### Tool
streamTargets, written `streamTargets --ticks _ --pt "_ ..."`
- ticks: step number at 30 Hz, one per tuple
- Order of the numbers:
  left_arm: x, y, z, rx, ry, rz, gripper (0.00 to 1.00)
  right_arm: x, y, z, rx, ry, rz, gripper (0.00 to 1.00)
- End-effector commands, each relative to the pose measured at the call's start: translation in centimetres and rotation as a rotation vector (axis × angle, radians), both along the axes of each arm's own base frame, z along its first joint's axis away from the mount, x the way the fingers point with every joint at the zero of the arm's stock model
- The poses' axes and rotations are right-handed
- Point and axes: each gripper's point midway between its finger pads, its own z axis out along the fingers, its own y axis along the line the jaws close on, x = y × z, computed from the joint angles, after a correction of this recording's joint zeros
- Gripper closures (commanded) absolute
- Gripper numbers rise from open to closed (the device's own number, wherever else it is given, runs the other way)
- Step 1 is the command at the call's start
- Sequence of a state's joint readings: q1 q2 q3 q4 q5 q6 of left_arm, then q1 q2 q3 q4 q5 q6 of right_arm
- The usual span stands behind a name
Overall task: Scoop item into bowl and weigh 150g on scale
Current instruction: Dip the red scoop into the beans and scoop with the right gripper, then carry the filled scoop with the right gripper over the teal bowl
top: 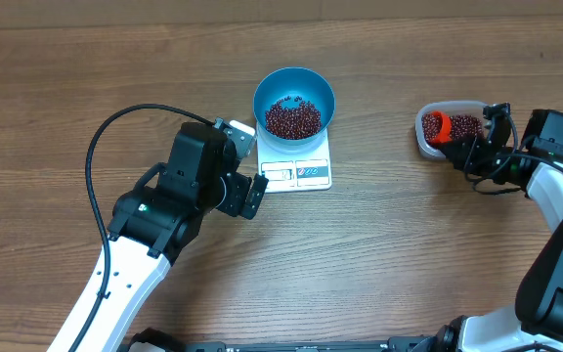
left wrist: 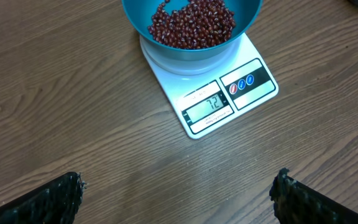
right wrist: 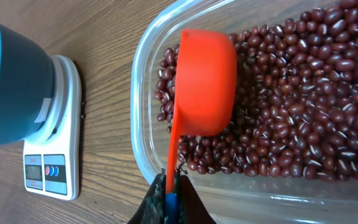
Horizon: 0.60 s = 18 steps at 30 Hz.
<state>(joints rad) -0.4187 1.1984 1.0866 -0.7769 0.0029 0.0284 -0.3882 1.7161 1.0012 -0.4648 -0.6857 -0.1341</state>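
Left jaws hang released over the bench [left wrist: 61,106], facing the blue bowl [left wrist: 191,57] of beans [left wrist: 191,22] on the scale [left wrist: 169,84]. Right jaws clench the orange scoop [right wrist: 205,81] in the clear tub [right wrist: 138,112]; an overfull load could spill or overshoot.

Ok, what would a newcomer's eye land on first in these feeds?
Probably the bright orange scoop, its handle pinched in the right claw, dipped among the red beans in the clear tub at the table's right. Next, the blue bowl of beans sitting on the white scale mid-table, whose display reads 72.
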Motion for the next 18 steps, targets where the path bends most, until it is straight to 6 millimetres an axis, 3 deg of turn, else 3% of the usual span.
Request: streamTargets --ticks 1,7,18 --pt "0.1 0.0 -0.3 0.003 0.006 0.009 0.01 -0.5 -1.0 -0.9 0.015 0.036 -0.034 0.96" --pt "0.1 0.0 -0.3 0.003 0.006 0.009 0.00 -0.7 -2.2 -0.2 0.074 0.014 -0.062 0.96" --pt "0.1 0.0 -0.3 0.003 0.006 0.009 0.01 -1.7 -4.2 3.8 0.336 -0.123 -0.085 0.96"
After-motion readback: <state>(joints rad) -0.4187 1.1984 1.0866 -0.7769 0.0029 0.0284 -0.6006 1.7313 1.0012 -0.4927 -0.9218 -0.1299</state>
